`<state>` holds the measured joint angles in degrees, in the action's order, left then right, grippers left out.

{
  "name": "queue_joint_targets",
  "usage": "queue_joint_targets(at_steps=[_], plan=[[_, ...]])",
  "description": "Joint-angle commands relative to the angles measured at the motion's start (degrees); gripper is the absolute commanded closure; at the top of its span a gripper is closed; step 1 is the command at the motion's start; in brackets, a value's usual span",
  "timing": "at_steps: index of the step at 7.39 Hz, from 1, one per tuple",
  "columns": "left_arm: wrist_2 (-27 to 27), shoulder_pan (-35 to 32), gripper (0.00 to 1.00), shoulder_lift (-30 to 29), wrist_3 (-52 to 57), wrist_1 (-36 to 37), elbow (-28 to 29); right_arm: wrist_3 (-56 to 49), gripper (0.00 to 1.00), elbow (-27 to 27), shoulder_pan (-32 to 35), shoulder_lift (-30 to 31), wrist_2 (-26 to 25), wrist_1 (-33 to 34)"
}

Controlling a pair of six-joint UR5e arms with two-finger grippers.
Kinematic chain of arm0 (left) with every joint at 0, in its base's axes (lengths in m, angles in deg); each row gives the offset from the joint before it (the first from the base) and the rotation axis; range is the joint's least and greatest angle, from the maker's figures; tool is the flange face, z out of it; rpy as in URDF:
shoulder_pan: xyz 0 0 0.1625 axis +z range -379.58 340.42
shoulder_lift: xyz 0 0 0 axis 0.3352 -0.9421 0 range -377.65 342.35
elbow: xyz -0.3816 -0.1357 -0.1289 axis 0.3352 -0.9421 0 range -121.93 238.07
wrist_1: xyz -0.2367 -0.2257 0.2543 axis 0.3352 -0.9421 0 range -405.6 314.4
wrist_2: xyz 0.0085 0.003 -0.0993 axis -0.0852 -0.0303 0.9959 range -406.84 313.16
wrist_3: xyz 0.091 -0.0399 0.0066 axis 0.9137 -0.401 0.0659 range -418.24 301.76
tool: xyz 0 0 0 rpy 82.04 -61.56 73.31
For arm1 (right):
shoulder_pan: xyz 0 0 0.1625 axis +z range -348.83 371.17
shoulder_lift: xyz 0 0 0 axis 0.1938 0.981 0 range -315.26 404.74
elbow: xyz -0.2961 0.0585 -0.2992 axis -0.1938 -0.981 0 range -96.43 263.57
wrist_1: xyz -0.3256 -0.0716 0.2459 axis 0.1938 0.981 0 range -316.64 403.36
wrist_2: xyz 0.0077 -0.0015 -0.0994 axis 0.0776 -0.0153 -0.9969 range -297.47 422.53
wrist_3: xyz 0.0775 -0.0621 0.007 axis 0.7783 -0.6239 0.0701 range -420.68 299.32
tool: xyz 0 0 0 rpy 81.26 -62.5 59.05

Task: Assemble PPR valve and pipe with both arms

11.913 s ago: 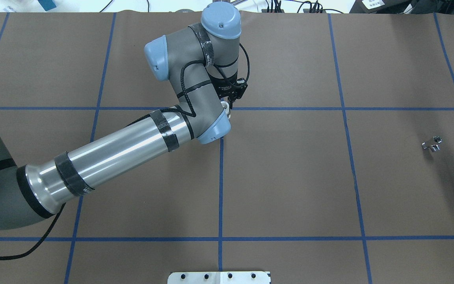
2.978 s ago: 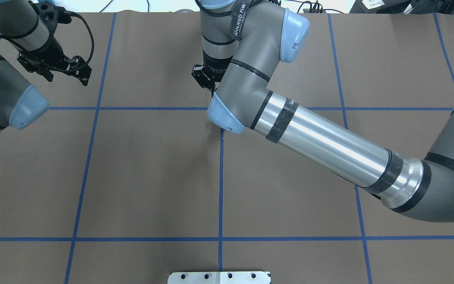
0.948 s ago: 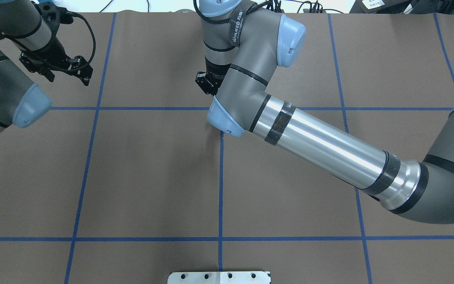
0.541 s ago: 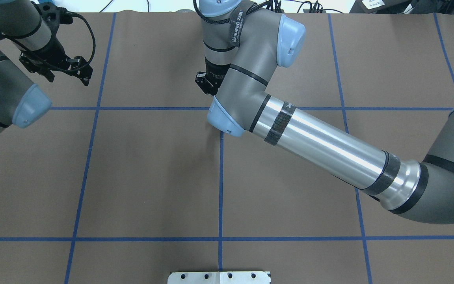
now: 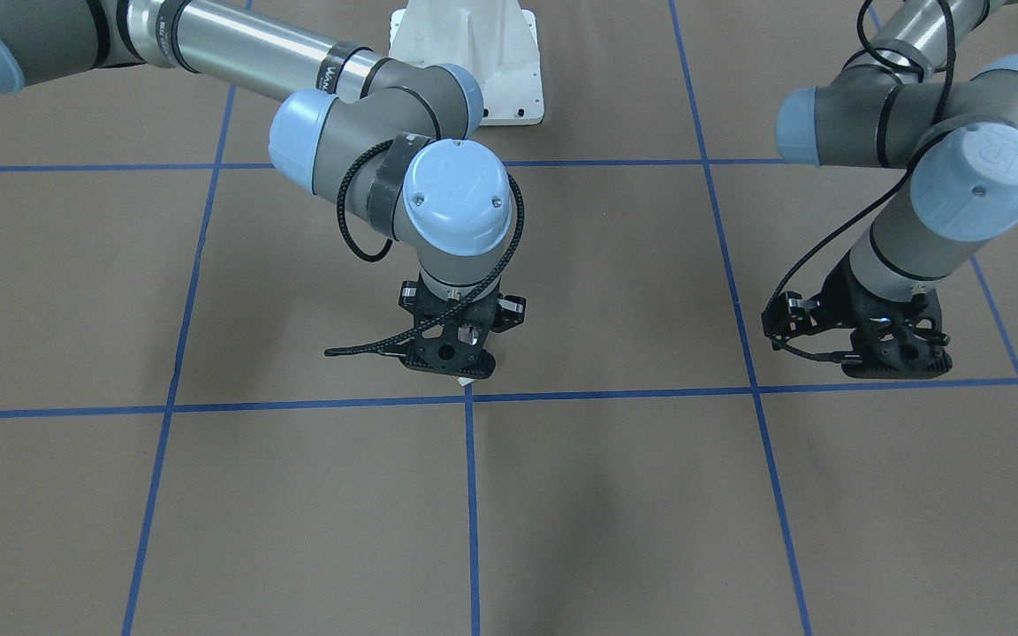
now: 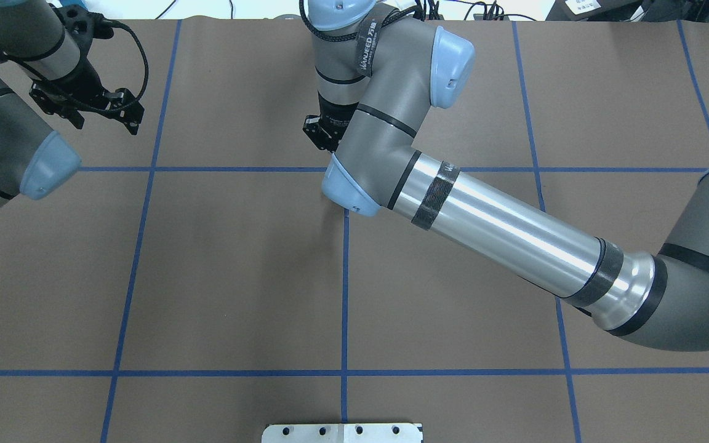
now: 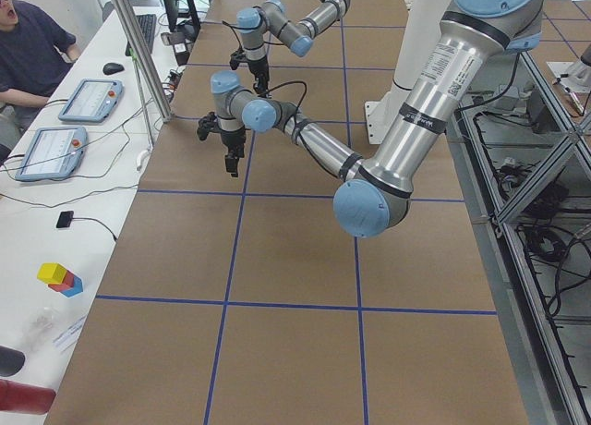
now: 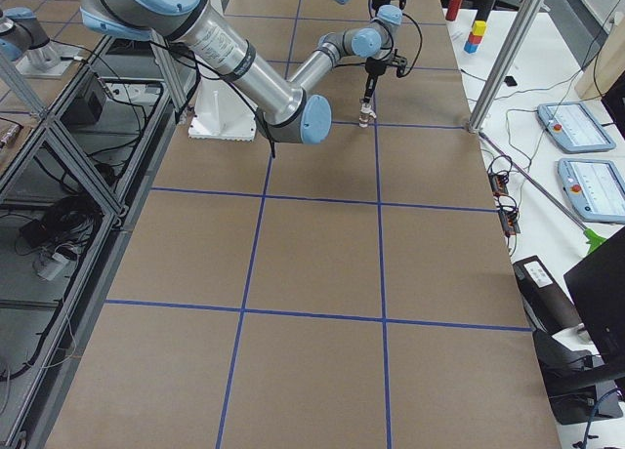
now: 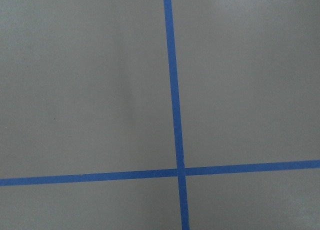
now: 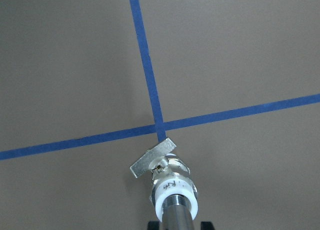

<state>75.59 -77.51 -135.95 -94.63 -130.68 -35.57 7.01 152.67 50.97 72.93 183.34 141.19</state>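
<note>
Right arm [image 6: 502, 227] has edged left, right pincer [image 5: 454, 360] clamping the pipe [image 10: 176, 216] over the blue-taped table [image 6: 237, 277]; left pincer's [image 5: 893, 358] grip unclear.

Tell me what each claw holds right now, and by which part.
The right claw grips the pipe by its upper end; the valve sits on its lower end. The left claw looks empty.
</note>
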Motion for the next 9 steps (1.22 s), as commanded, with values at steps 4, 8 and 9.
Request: queue_joint_targets(at_steps=[4, 8, 9], plan=[[0.0, 0.0, 0.0, 0.0, 0.0, 0.0, 0.0, -1.3, 1.0, 0.0, 0.0, 0.2, -0.2, 0.0], [0.0, 0.0, 0.0, 0.0, 0.0, 0.0, 0.0, -1.4, 1.0, 0.0, 0.0, 0.3, -0.2, -0.4], [-0.1, 0.0, 0.0, 0.1, 0.0, 0.0, 0.0, -1.4, 1.0, -0.2, 0.0, 0.3, -0.2, -0.4]])
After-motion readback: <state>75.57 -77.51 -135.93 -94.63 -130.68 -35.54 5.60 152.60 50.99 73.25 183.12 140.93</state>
